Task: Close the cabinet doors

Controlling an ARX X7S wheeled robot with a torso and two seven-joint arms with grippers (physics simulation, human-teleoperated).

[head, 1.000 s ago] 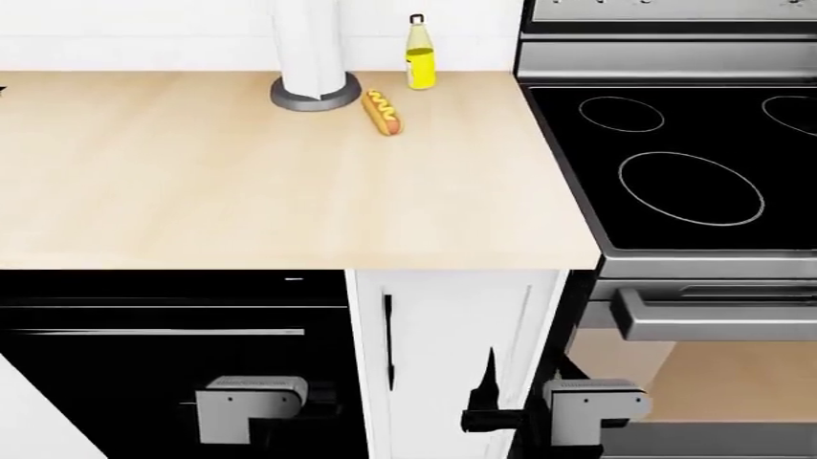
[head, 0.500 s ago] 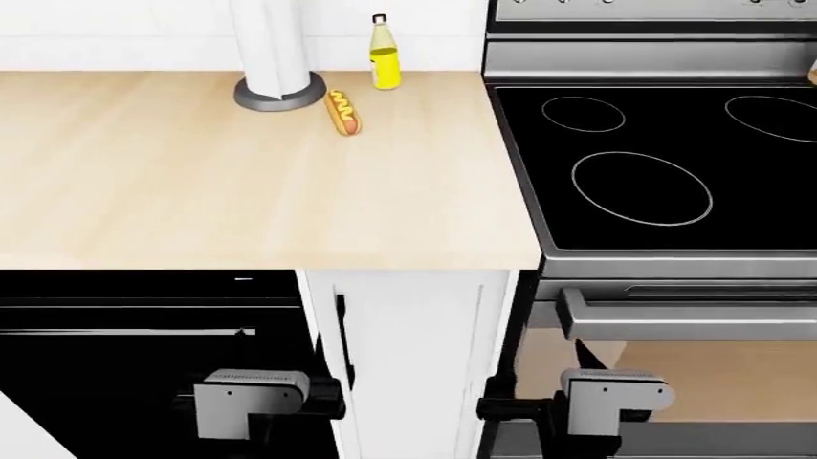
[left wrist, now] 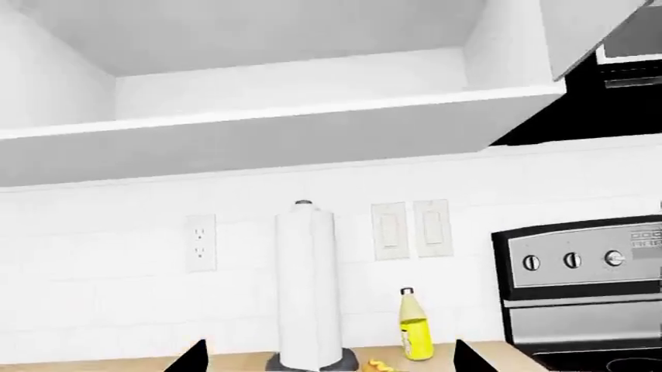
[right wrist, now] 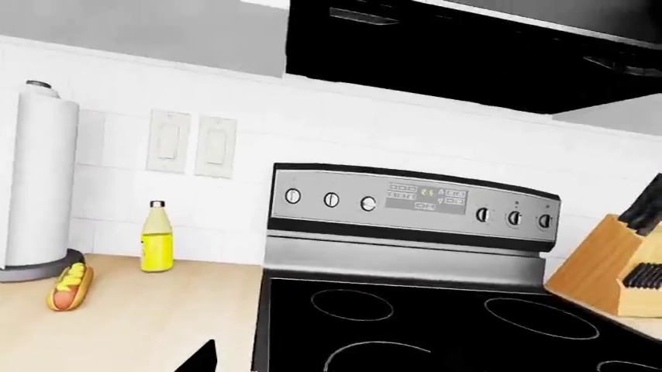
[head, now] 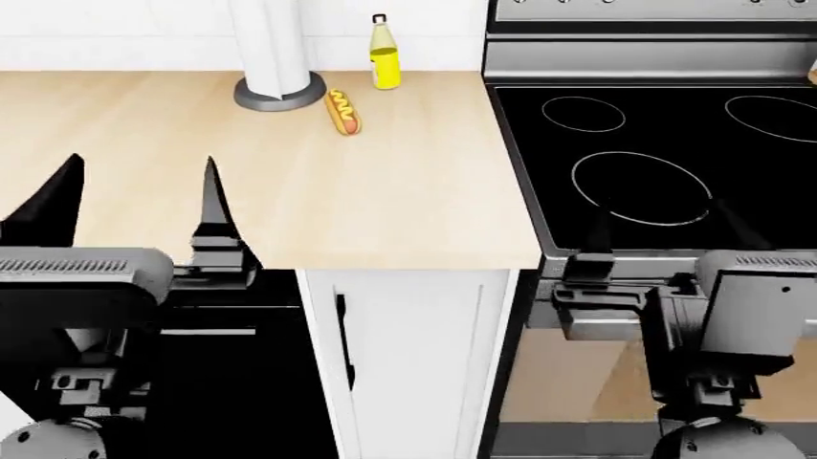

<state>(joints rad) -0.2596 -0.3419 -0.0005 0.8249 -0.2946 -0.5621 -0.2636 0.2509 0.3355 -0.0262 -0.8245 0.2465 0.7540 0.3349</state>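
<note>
In the head view the two grey-and-black arms sit nearest, raised to the front edge of the counter; the left gripper [head: 134, 206] has its two dark pointed fingers spread well apart with nothing between them; the right gripper [head: 664, 225] shows its fingers likewise parted and empty, over the front of the black glass cooktop [head: 651, 163]. Below the counter edge stands a narrow white lower cabinet door with a black bar handle [head: 408, 363], between a dark recess and the stainless oven front [head: 664, 316]. The pale wooden countertop [head: 255, 182] stretches back from there; near its far edge lie a hot dog with mustard in a bun [head: 341, 112], a white paper-towel roll on a grey round base [head: 271, 57] just beside it, and a yellow bottle with a black cap [head: 385, 53] by the wall. Farthest and highest, in the left wrist view, the white upper wall cabinet [left wrist: 279, 124] stands open above the towel roll, its bare interior visible; its white door [left wrist: 579, 31] is swung outward at the stove side.
</note>
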